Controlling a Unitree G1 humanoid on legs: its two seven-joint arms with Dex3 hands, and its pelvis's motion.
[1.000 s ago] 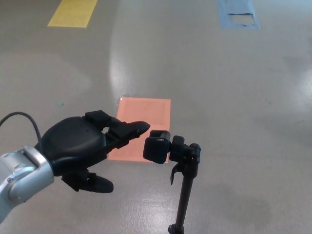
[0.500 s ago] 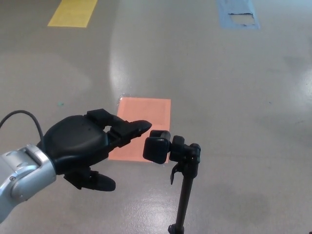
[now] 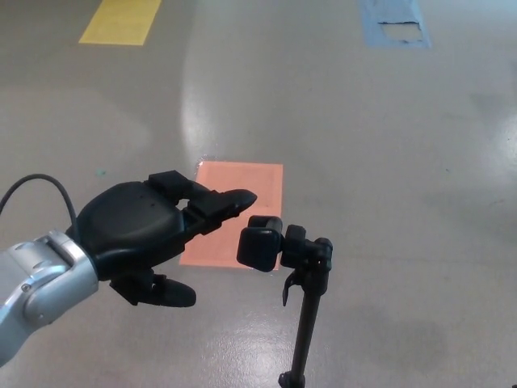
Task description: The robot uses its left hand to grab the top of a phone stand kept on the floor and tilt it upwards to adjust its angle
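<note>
A black phone stand [image 3: 305, 307] rises from the floor at the lower middle of the head view. Its clamp head [image 3: 259, 246] sits at the top, facing left, on a thin pole. My left hand [image 3: 149, 230] hovers just left of the clamp head, open, with its fingertips [image 3: 238, 199] slightly above and left of the clamp and its thumb [image 3: 166, 294] hanging low. A small gap separates the fingers from the clamp. Nothing is held. The right hand does not show.
An orange rectangle [image 3: 239, 194] is marked on the grey floor behind the hand and stand. A yellow mark [image 3: 121, 20] lies at the far left and a blue mark [image 3: 394, 24] at the far right.
My left hand has crept right and slightly up, bringing its fingertips higher above the clamp head. The stand has not moved.
</note>
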